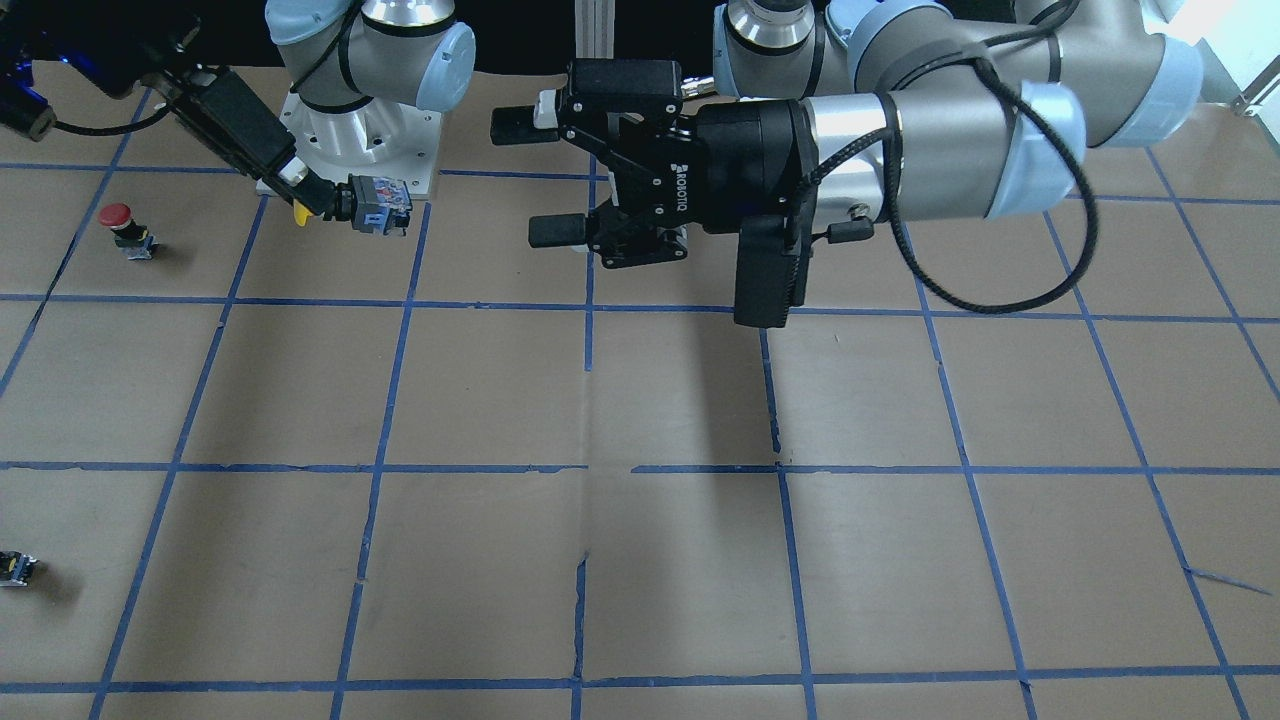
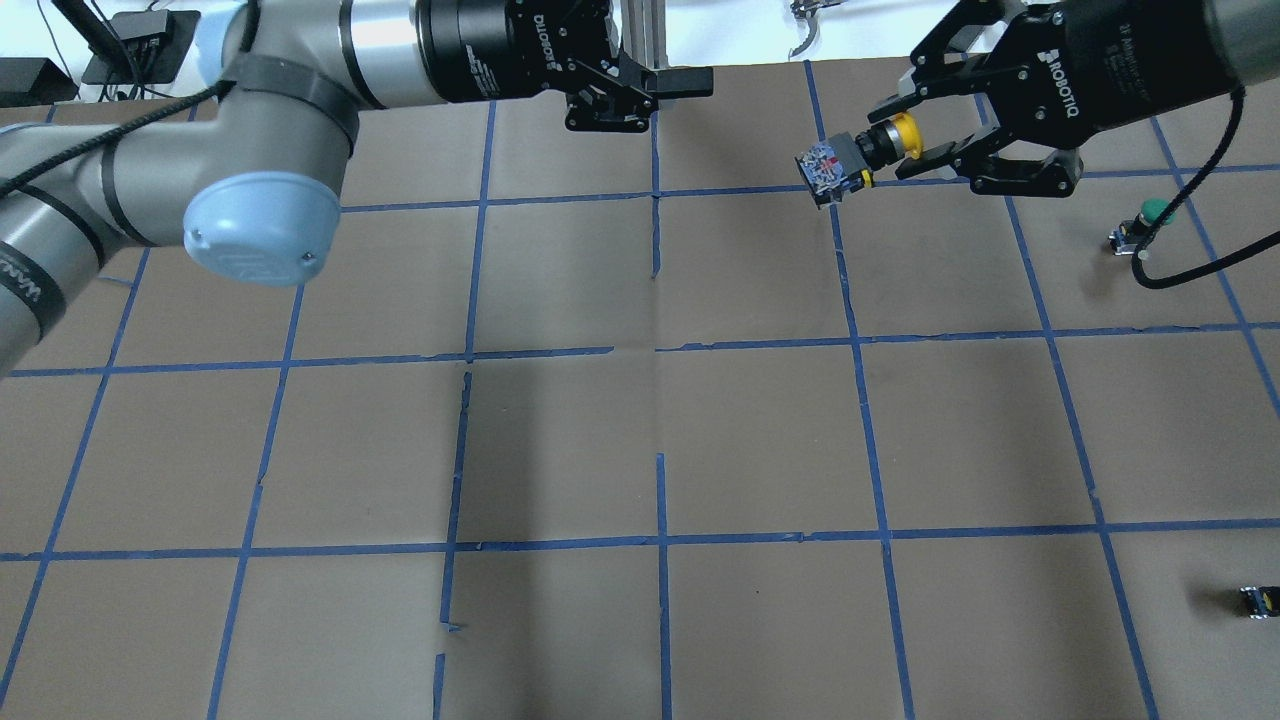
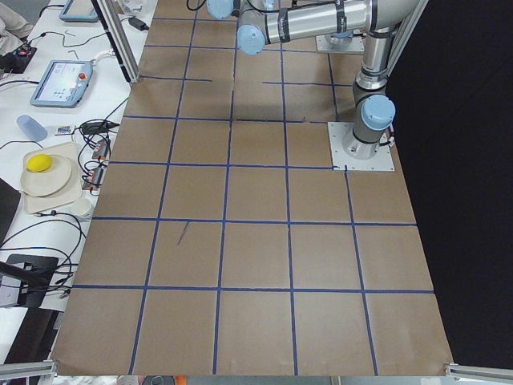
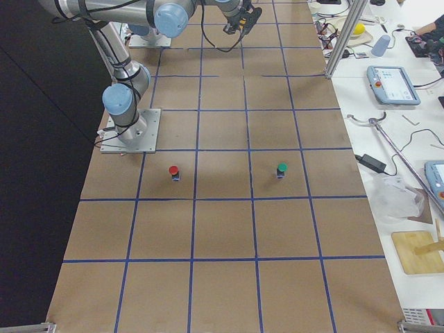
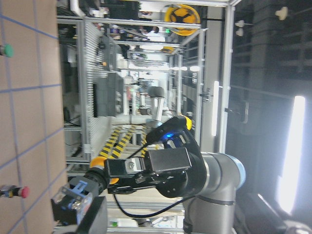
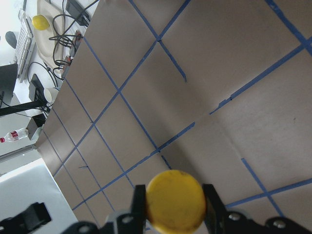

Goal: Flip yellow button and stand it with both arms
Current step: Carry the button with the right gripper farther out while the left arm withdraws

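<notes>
The yellow button [image 2: 893, 133] is held in the air, lying sideways, with its black-and-grey body [image 2: 828, 172] pointing toward the table's middle. My right gripper [image 2: 890, 142] is shut on its yellow cap. It also shows in the front view [image 1: 372, 206], with the right gripper [image 1: 312, 196] behind it. In the right wrist view the yellow cap [image 6: 175, 200] sits between the fingers [image 6: 139, 201]. My left gripper [image 1: 542, 178] is open and empty, level with the button and apart from it. The left wrist view shows the button body [image 5: 72, 201].
A red-capped button [image 1: 120, 226] and a green-capped button [image 2: 1150, 214] stand upright on the brown gridded table [image 2: 660, 420] on my right side. The arm base plates are at the robot's edge.
</notes>
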Robot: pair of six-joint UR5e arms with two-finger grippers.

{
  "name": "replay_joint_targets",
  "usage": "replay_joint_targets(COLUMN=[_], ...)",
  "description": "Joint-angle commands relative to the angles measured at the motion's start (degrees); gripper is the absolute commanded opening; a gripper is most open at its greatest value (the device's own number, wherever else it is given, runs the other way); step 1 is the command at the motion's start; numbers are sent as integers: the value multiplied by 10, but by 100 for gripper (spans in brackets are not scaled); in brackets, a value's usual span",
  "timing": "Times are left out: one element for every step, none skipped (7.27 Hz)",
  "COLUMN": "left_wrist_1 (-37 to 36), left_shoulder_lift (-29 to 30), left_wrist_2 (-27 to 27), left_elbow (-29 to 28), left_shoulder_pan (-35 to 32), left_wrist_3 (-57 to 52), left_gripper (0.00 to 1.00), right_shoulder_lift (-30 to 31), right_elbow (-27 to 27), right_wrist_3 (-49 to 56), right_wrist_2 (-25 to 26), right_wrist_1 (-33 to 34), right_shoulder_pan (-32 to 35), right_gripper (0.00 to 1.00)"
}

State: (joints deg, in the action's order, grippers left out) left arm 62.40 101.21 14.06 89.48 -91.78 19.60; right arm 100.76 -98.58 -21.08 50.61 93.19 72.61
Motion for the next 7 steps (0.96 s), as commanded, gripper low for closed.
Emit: replay_joint_targets(left_wrist_1=[-12, 7, 49, 63, 88, 178, 245], left_shoulder_lift=[-20, -40, -46, -48, -49, -65, -89], left_wrist_2=[172, 261, 361, 468, 557, 648, 682], left_elbow=[-55, -48, -55, -58, -46, -46, -44], left_shoulder_pan=[1, -2, -7, -15, -36, -44, -37], left_wrist_3=[99, 102, 101, 94, 74, 0, -92], left_gripper=[100, 100, 100, 100, 100, 100, 100], right_shoulder_lift=[0, -1, -4, -4, -5, -12, -20], right_elbow=[-6, -21, -50, -83, -123, -165, -198], right_wrist_3=[227, 357, 498, 571, 678, 763, 852], right_wrist_2=[86, 162, 197, 205, 228, 228, 220], right_wrist_1=[-47, -43, -29, 37, 94, 164, 218], right_shoulder_pan=[-53, -77, -105, -144, -176, -212, -250], right_gripper=[9, 8, 7, 7, 7, 7, 7])
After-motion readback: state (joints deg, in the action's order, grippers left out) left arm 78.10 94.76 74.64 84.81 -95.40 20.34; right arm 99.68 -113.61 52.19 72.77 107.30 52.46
